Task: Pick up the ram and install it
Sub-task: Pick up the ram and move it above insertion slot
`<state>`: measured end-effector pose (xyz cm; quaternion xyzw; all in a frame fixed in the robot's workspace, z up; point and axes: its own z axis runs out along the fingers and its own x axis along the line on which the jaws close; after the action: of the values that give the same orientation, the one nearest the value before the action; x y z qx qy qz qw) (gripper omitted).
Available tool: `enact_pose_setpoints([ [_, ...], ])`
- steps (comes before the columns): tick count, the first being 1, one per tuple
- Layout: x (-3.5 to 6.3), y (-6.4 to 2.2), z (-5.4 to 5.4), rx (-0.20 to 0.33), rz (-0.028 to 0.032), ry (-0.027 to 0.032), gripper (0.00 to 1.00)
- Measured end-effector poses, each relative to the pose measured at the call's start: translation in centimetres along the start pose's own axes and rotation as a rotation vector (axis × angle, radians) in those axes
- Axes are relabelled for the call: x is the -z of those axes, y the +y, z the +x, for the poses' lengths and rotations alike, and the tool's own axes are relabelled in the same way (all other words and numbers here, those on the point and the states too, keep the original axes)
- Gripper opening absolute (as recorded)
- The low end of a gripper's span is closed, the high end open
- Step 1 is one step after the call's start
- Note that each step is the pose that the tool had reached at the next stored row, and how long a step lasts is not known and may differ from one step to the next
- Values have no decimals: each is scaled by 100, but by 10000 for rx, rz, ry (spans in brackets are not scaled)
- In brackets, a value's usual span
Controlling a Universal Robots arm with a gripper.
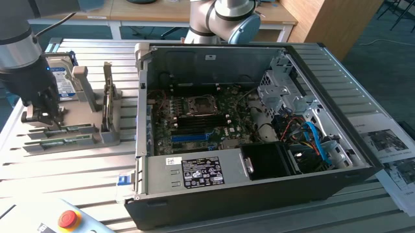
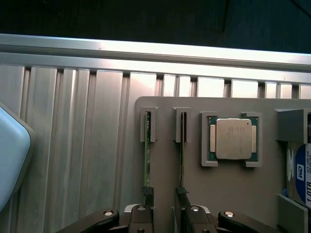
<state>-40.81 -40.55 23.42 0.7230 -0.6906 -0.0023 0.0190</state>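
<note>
Two green ram sticks stand on edge in a grey holder [image 1: 107, 136] on the table, at the exterior view's left: one ram stick [image 1: 70, 129] [image 2: 147, 158] and a second ram stick [image 1: 61, 142] [image 2: 182, 158] parallel to it. My gripper [image 1: 44, 118] [image 2: 164, 193] hangs low over the middle of the sticks. It is open, and bare holder shows between its black fingertips [image 2: 147, 192]. Each fingertip lines up with one stick. The open computer case [image 1: 337, 174] lies in the middle, with a blue slot [image 1: 193, 137] on its motherboard.
A square silver processor chip [image 2: 233, 139] sits in the holder beside the sticks. A hard drive [image 1: 61, 80] [image 2: 300, 179] stands at the holder's far end. A red stop button [image 1: 68, 218] lies near the table's front. Papers [image 1: 392, 150] lie at the exterior view's right.
</note>
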Motion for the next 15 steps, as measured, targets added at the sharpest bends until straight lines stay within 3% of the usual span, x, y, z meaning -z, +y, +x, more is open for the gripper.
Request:
enact_pose_setpoints([
  [5,3,-76,4,2,-8,0,31],
  [15,-9,-73,81,1,-9,1,31],
])
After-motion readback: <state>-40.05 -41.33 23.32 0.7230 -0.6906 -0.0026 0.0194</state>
